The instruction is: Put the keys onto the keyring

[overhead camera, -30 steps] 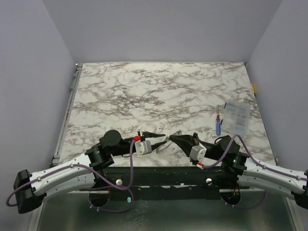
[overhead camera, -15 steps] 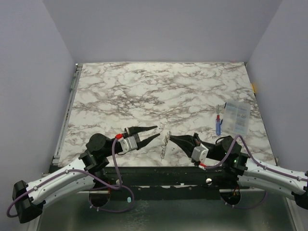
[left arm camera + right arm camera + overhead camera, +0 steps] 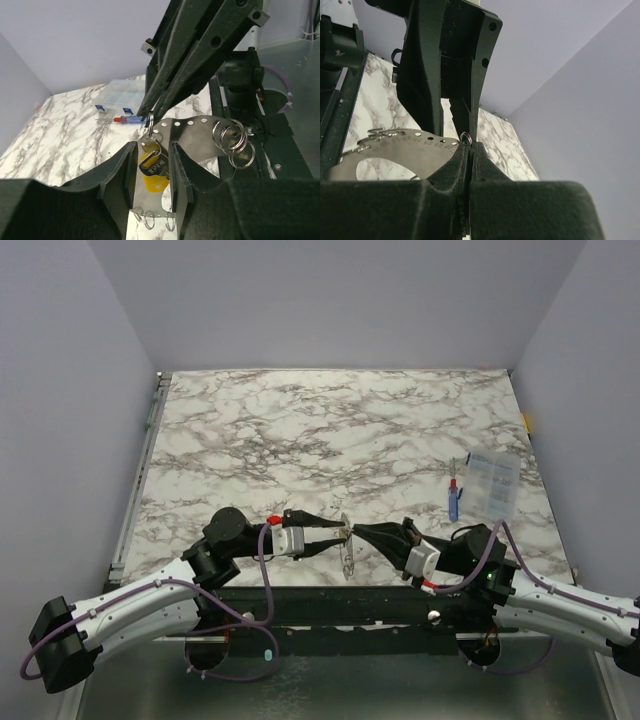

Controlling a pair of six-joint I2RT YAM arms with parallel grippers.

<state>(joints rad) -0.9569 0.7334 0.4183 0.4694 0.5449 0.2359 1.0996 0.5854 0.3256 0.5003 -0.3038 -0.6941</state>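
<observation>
Left wrist view: a brass key (image 3: 152,167) is seen hanging under a small silvery ring, between the jaws of the left gripper (image 3: 152,147). These jaws are drawn in close on either side of the key, but whether it is actually pinched cannot be told. Just behind it a flat perforated metal plate (image 3: 190,132) is suspended, with spare rings (image 3: 232,140) clustered at its far end. The right gripper (image 3: 150,114) is seen reaching down from above. In its own wrist view, its jaws are pressed tight on the keyring (image 3: 465,135), a thin wire loop at the plate's top edge.

From overhead, both grippers are shown tip to tip above the near edge of the marble desk (image 3: 300,430). They are well apart from the clear box (image 3: 493,487) and the blue-and-red stick (image 3: 453,498) at the right.

The threading step is judged to be in hand. Next, the key's hole would need to be lined up with the wire's split end and slid along the coil while the ring is held steady.
</observation>
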